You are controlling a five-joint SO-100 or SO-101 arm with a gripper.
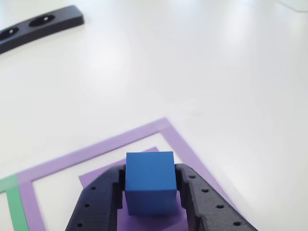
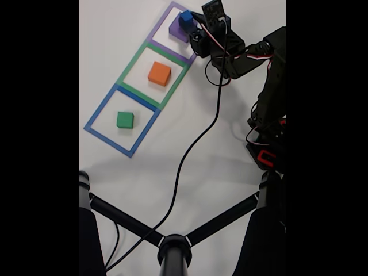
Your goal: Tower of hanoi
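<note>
Your gripper (image 1: pixel 150 190) clamps the blue cube (image 1: pixel 149 182) over the purple block (image 2: pixel 177 30); orange block (image 2: pixel 159 73) and green block (image 2: pixel 125 119) sit apart.

My arm (image 2: pixel 253 63) is all matte black plastic, built in blocky segments. Thin red and white wires loop between the joints; I note a red patch low on the base (image 2: pixel 265 155). One black cable (image 2: pixel 195 144) trails off it. The gripper (image 1: pixel 151 185) has two thick black fingers (image 1: pixel 98 204), rows of small round holes along each.
</note>
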